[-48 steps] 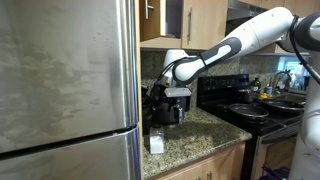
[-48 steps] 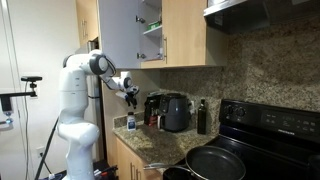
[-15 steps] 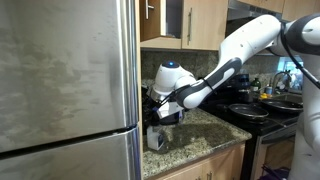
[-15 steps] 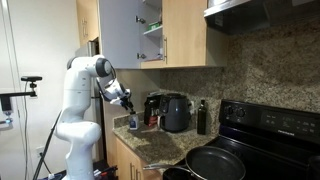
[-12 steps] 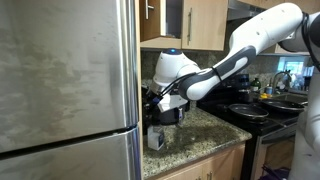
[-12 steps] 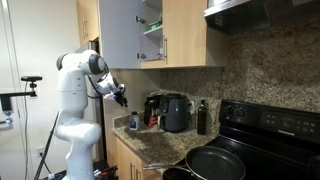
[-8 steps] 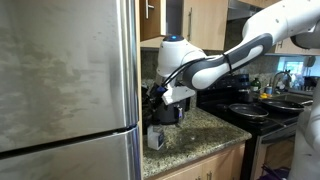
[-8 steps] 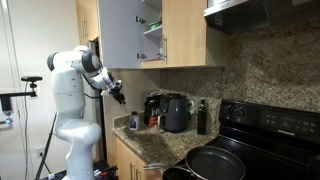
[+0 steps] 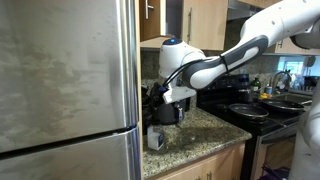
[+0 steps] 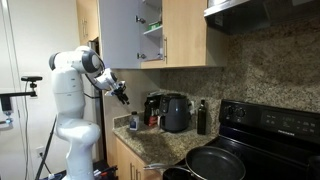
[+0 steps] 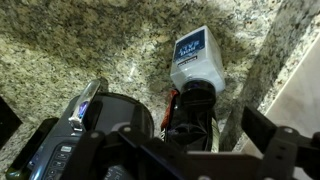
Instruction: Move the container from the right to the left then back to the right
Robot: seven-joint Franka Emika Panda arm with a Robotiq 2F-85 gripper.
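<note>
The container (image 9: 155, 137) is a small whitish plastic bottle. It stands upright on the granite counter near the front edge, beside the fridge side. In the wrist view it shows a blue label on its side (image 11: 195, 62). It also shows in an exterior view (image 10: 133, 122). My gripper (image 9: 171, 95) hangs above and on my side of it, short of the black air fryer (image 9: 168, 110), apart from the container. In the wrist view the gripper (image 11: 198, 132) is open and empty, its fingers spread wide. It also shows raised in an exterior view (image 10: 122, 97).
The air fryer (image 10: 177, 112) stands at the counter's back, with a dark bottle (image 11: 190, 110) between it and the stove. A steel fridge (image 9: 65, 90) walls one side. A black stove with pans (image 9: 250, 110) lies beyond. An open cupboard (image 10: 150, 30) hangs overhead.
The gripper has risen a little. The container has stayed on the counter.
</note>
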